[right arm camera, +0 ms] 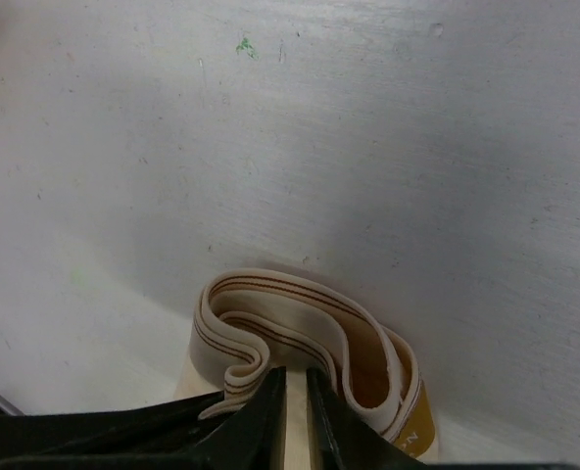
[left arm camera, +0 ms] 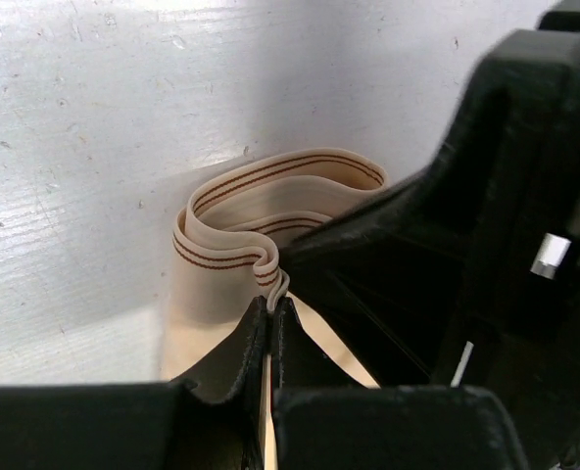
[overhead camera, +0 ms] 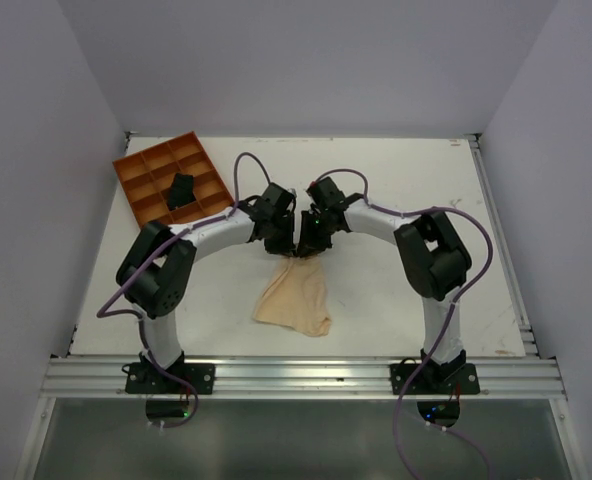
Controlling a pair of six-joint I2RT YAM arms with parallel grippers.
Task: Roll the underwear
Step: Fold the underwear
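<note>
The underwear [overhead camera: 294, 300] lies near the middle of the table, towards the near edge, with both grippers at its far end.

The white table [overhead camera: 426, 180] carries the pale beige garment, its striped waistband [left arm camera: 290, 168] bunched into loops. An orange compartment tray [overhead camera: 141, 165] sits at the far left corner. The left gripper [left arm camera: 275, 308] is clamped on a fold of the waistband. The right gripper [right arm camera: 290, 377] has its fingers a narrow slit apart, with pale fabric showing in the slit. A small black bundle [overhead camera: 181, 190] rests in one of the tray's compartments.

White scuffed table [overhead camera: 406, 200]; pale lilac walls [overhead camera: 306, 60]; soft shadows.
</note>
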